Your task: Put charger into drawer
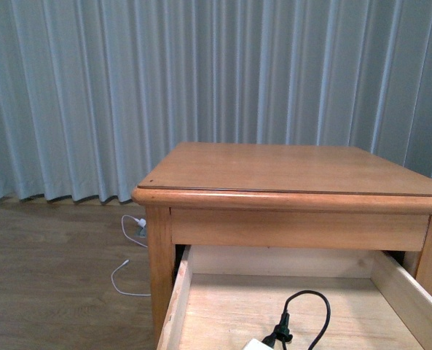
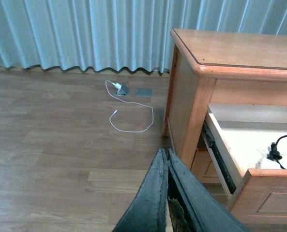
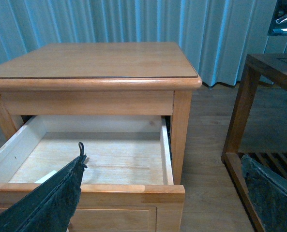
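The drawer (image 1: pixel 173 306) of the nightstand (image 1: pixel 288 168) stands pulled open, pale wood inside. The charger (image 1: pixel 256 344) lies on the drawer floor near the front, a white block with its black cable (image 1: pixel 307 313) looped behind it. It also shows in the left wrist view (image 2: pixel 279 162) and, partly hidden by a finger, in the right wrist view (image 3: pixel 46 176). My left gripper (image 2: pixel 165 152) is shut and empty, to the left of the nightstand above the floor. My right gripper (image 3: pixel 161 162) is open and empty in front of the drawer's front panel (image 3: pixel 114 212).
A thin white cable (image 2: pixel 131 116) with a white plug lies on the wooden floor left of the nightstand, near the curtain (image 1: pixel 201 73). A dark wooden table (image 3: pixel 259 72) stands close to the nightstand's right side, with a strip of floor between them.
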### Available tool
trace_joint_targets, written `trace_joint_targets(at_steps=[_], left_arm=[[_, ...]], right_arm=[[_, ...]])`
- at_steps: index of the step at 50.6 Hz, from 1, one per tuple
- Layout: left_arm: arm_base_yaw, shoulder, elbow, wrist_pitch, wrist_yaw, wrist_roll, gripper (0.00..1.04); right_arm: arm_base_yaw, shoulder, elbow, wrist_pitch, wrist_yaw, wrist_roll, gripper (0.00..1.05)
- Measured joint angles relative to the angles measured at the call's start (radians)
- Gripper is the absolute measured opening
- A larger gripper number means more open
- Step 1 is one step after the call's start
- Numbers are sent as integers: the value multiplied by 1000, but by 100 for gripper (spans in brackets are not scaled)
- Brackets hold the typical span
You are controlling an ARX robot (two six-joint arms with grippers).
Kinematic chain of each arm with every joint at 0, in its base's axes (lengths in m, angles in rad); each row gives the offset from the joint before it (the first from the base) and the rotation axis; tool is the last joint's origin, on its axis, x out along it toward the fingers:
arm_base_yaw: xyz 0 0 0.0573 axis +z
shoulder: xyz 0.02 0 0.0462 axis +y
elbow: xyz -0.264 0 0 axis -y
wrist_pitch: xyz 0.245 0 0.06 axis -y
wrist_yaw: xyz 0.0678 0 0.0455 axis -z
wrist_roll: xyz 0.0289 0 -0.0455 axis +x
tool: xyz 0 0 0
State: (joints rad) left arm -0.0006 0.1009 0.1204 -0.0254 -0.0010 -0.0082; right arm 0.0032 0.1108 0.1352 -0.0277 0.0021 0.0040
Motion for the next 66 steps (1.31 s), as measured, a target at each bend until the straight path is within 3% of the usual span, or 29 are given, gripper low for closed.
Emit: trace_joint_targets(at_steps=[48, 52, 56, 60, 66], left_arm=[[0, -99, -108, 20, 1, 0, 4], [0, -99, -108, 20, 1, 1, 19], [0, -99, -108, 20, 1, 1, 31], [0, -99, -108, 20, 1, 1, 46], [0, -100, -108, 20, 1, 1, 65]], right_arm=[[0, 0, 0, 0, 0, 0, 97], [30, 49, 48, -148, 84, 12, 97], [54, 116, 76, -264, 92, 21, 97], [88, 211, 100, -349, 43, 23, 97], [115, 383, 137, -352, -64, 27, 97]])
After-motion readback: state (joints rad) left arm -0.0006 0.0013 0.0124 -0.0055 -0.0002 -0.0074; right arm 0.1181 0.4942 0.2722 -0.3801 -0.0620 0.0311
